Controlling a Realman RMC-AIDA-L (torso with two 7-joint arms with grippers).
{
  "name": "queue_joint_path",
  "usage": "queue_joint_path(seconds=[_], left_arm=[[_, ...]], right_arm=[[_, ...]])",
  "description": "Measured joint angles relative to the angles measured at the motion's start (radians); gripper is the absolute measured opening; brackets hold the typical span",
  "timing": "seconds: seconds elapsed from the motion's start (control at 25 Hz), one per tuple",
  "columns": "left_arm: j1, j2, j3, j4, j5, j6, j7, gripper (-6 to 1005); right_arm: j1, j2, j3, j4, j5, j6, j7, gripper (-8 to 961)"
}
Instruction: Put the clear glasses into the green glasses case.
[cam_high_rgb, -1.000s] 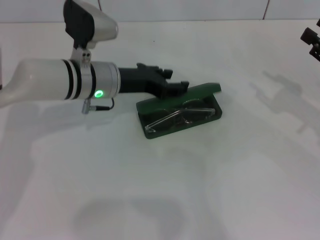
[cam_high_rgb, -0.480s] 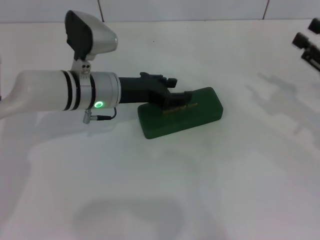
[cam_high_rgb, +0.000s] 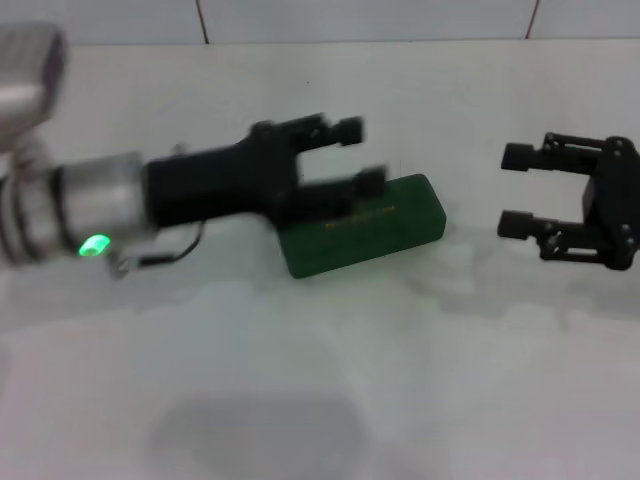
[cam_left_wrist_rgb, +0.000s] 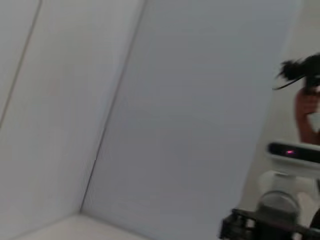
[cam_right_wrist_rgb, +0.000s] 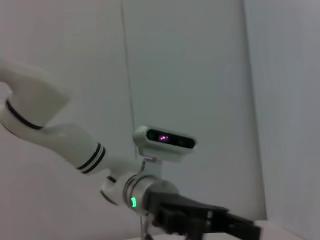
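Green glasses case (cam_high_rgb: 385, 225) shut, contents hidden, left gripper (cam_high_rgb: 355, 155) spread empty above, right gripper (cam_high_rgb: 518, 190) spread empty beside.

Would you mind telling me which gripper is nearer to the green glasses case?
Left. The left gripper is open well above the closed green glasses case's lid; the right gripper, also open, is off to its right.

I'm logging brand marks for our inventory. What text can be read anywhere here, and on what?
Gold lettering on the lid of the closed green case: too blurred to read.
No other text shows: none on the left gripper, the right gripper or the table.
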Motion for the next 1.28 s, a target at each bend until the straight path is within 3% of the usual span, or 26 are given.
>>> queue_joint_path(seconds=[0.12,0.16,0.2,0.36,0.44,0.84,1.28], left_arm=[[0.068,-0.001,0.001,-0.010,-0.003,0.072,0.144,733],[0.089,-0.003,0.001,-0.010,-0.004,0.088,0.185,738],[0.100,-0.004,0.001,-0.010,-0.005,0.094,0.201,768],[0.135,-0.005,0.001,-0.010,-0.005,0.105,0.237,889],[0.143,-0.007,0.000,-0.010,-0.006,0.104,0.243,889],[0.143,-0.037,-0.002,-0.061,-0.010,0.096,0.263,889],[0.144,-0.041,0.000,-0.069,-0.011,0.091,0.268,889]], right_arm=[[-0.003,0.014,-0.006,-0.021,-0.012,0.002,-0.003,612],[-0.007,0.031,-0.010,-0.040,-0.031,0.014,-0.008,648],[-0.007,0.046,-0.014,-0.055,-0.046,0.036,-0.013,684],[-0.004,0.069,-0.018,-0.083,-0.075,0.081,-0.019,817],[0.003,0.078,-0.020,-0.089,-0.087,0.101,-0.020,883],[-0.009,0.094,-0.011,-0.090,-0.083,0.124,-0.068,886],[-0.012,0.095,-0.019,-0.078,-0.089,0.119,-0.114,886]])
